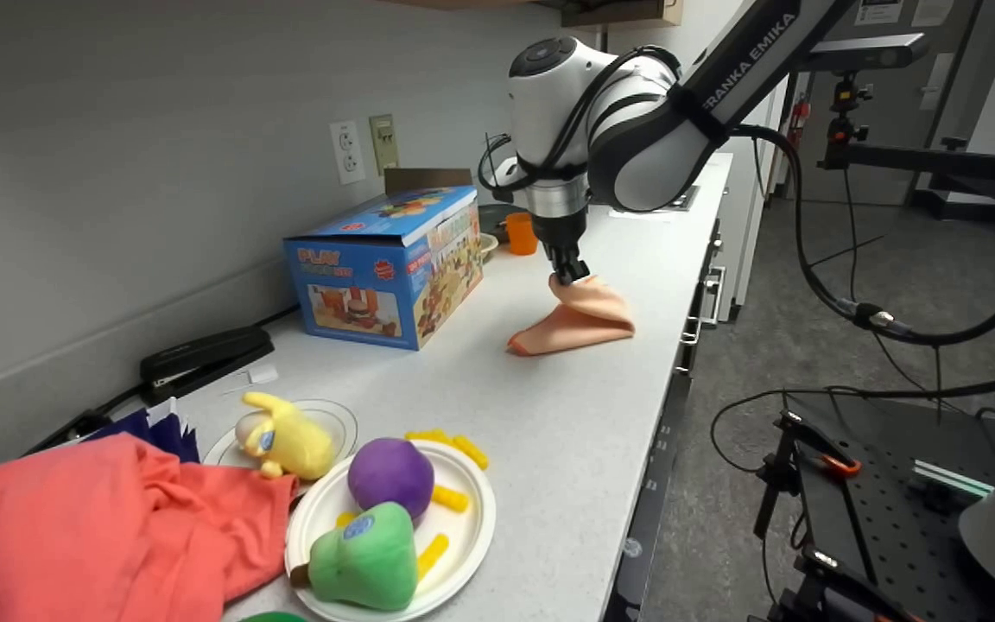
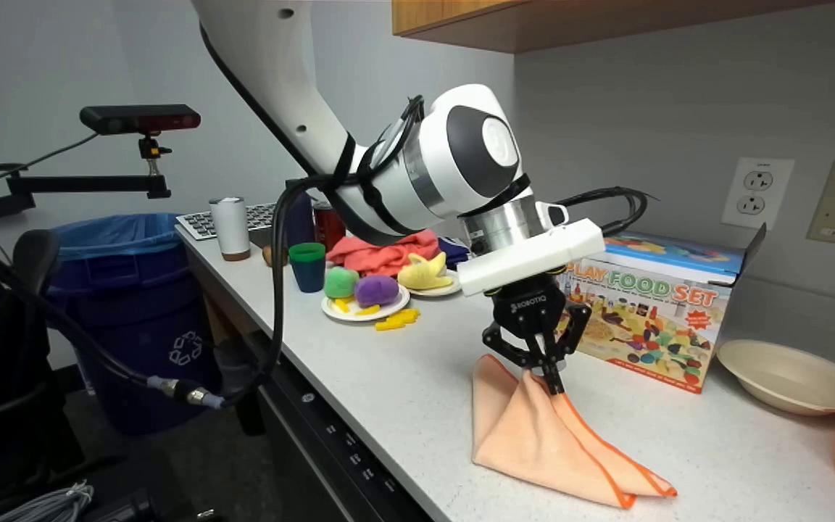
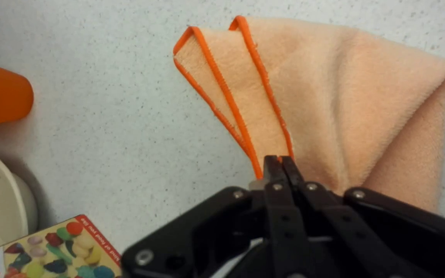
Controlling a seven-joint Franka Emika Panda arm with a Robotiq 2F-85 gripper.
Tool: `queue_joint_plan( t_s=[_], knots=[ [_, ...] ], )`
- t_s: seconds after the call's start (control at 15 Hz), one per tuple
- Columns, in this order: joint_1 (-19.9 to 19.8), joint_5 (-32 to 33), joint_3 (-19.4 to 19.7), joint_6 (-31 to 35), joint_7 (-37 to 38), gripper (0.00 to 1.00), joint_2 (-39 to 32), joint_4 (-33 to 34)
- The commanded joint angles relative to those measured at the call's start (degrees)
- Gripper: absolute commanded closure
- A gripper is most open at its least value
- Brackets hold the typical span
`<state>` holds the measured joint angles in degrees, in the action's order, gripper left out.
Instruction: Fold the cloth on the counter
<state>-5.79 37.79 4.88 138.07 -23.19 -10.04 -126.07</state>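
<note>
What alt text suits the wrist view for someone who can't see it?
Black pincer closed on an orange-edged peach cloth, which lies in overlapping folds on a speckled pale counter. Partly visible at left: an orange cup, a pale bowl and a printed box.

Fuzzy matt cloth (image 3: 311, 92), smooth counter (image 1: 541, 423), cardboard box (image 1: 398, 269)

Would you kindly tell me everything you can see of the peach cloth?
The cloth is plain peach with bright orange edging, and looks soft and fuzzy. Loosely folded over itself, it shows overlapping layers and a crease. The hand pinches it near an orange edge, holding that part up in a peak while its lower part rests on the counter. It sits between the toy box and the counter's front edge, apart from both.
</note>
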Motion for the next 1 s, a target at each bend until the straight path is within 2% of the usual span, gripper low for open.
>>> queue_joint_plan(
  t_s=[0.0, 0.73, 0.8, 0.87, 0.93],
  knots=[
    [0.41, -0.87, -0.8, 1.75, -2.09, 0.99, -1.55, 1.76],
    [2.07, -4.1, -4.54, 1.78, -3.57, 0.99, -4.13, 3.73],
    [2.16, -4.13, -4.6, 1.58, -3.59, 0.72, -4.36, 3.86],
    [2.21, -4.06, -4.63, 1.62, -3.61, 0.71, -4.52, 3.91],
    [2.28, -3.86, -4.67, 1.55, -3.74, 0.64, -4.62, 3.97]
  ],
)
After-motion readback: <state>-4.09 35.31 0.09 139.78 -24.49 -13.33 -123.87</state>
